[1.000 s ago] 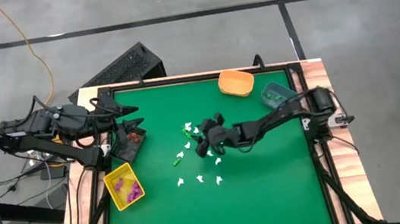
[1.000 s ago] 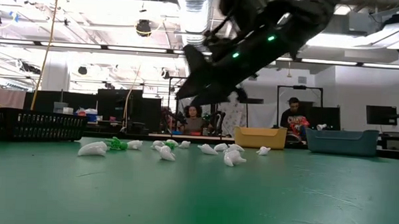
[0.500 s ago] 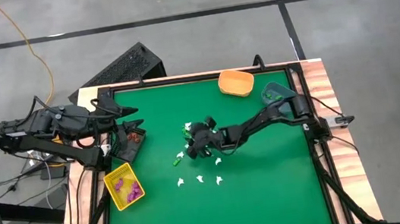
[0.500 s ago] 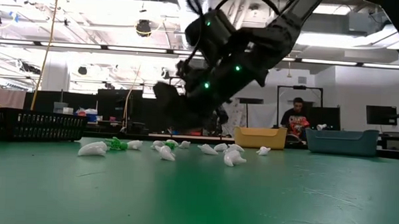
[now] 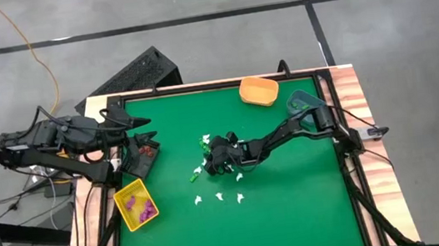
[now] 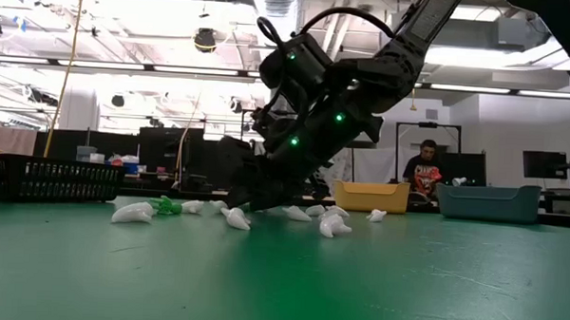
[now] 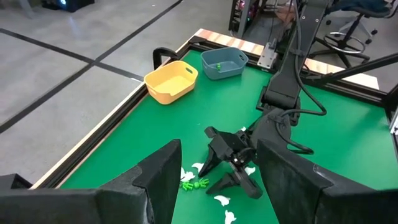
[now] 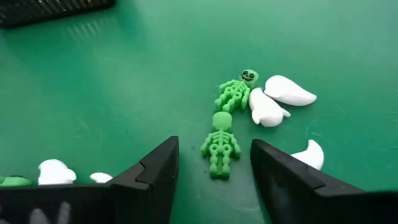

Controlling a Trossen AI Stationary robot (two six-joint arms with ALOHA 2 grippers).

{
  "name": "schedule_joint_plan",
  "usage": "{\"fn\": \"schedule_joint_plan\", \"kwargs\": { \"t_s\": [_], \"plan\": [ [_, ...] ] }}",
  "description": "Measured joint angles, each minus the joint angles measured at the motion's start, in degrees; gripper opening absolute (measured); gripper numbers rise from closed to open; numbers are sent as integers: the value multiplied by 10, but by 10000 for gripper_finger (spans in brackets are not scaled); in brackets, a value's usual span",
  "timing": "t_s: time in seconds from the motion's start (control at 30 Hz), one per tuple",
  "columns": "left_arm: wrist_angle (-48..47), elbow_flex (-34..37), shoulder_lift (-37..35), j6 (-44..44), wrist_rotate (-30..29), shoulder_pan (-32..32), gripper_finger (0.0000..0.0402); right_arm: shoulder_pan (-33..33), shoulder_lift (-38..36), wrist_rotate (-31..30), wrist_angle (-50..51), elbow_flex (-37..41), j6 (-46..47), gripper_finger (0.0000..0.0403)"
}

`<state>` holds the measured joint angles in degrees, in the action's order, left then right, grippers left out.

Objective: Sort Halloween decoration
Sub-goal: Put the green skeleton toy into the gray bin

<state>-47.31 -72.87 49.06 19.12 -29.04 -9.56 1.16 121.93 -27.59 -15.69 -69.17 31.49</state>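
The Halloween trinkets lie in a loose group mid-table (image 5: 219, 186): white ones (image 8: 289, 90) and three green skeletons (image 8: 222, 148), all flat on the green mat. My right gripper (image 5: 209, 163) is down low over this group, open. In the right wrist view its gripper (image 8: 214, 162) has one finger on either side of a green skeleton, not touching it. In the low view the right gripper (image 6: 251, 192) slants down to the trinkets. My left gripper (image 7: 219, 155) is open and waits above the black bin (image 5: 141, 154) at the table's left edge.
A yellow bin (image 5: 136, 205) with purple trinkets sits at the near left. The black bin holds reddish-brown ones. An orange bin (image 5: 259, 91) and a blue bin (image 5: 303, 103) with a green trinket stand at the far right. People sit in the room behind (image 6: 422, 170).
My right gripper has moved toward the table's left edge and down, from well above the mat to just over the trinkets, tipping its fingers downward. The trinkets have stayed where they were.
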Motion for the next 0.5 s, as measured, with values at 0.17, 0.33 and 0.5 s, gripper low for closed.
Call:
{"fn": "schedule_joint_plan", "kwargs": {
  "t_s": [0.17,0.33,0.5],
  "plan": [
    [0,0,0,0,-1,0,199,-2,0,-1,19,0,0,171],
    [-1,0,0,-2,-1,0,199,-1,1,-3,32,0,0,104],
    [-1,0,0,-9,-1,0,199,3,0,1,35,1,1,46]
  ]
}}
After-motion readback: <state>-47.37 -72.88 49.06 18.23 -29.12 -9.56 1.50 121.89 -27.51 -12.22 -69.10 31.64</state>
